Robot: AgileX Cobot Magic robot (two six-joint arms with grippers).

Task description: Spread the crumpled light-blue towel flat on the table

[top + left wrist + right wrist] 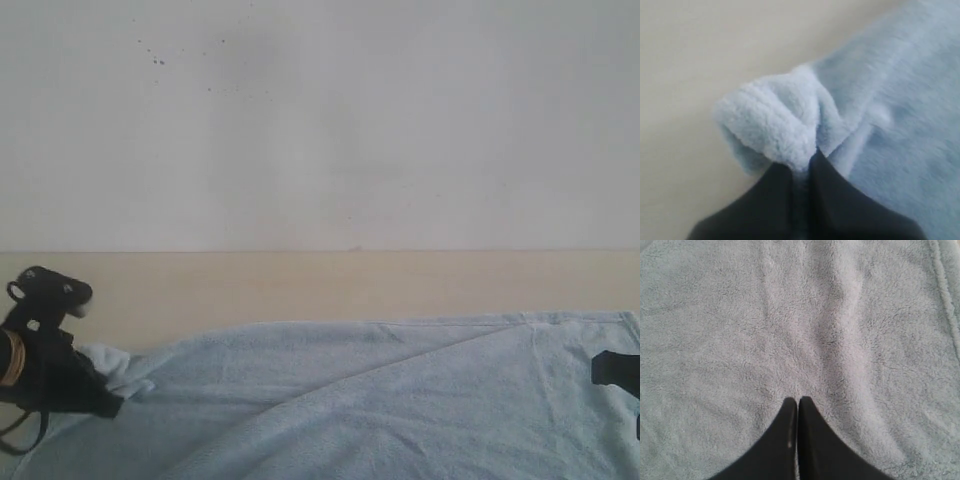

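The light-blue towel (pixel 380 390) lies spread over the near part of the beige table (pixel 320 285), with a long crease running across it. My left gripper (pixel 105 400) is shut on a bunched corner of the towel (pixel 775 125) at the left edge, the fluffy cloth pinched between its black fingers (pixel 770 200). My right gripper (pixel 798 401) is shut, with its tips well above flat towel (pixel 790 320) and no cloth seen between them. In the exterior view only a black piece of the right gripper (pixel 615 370) shows at the right edge.
A white wall (pixel 320 120) rises behind the table. A strip of bare table runs between the towel's far edge and the wall. The towel's stitched hem (pixel 945 295) shows in the right wrist view.
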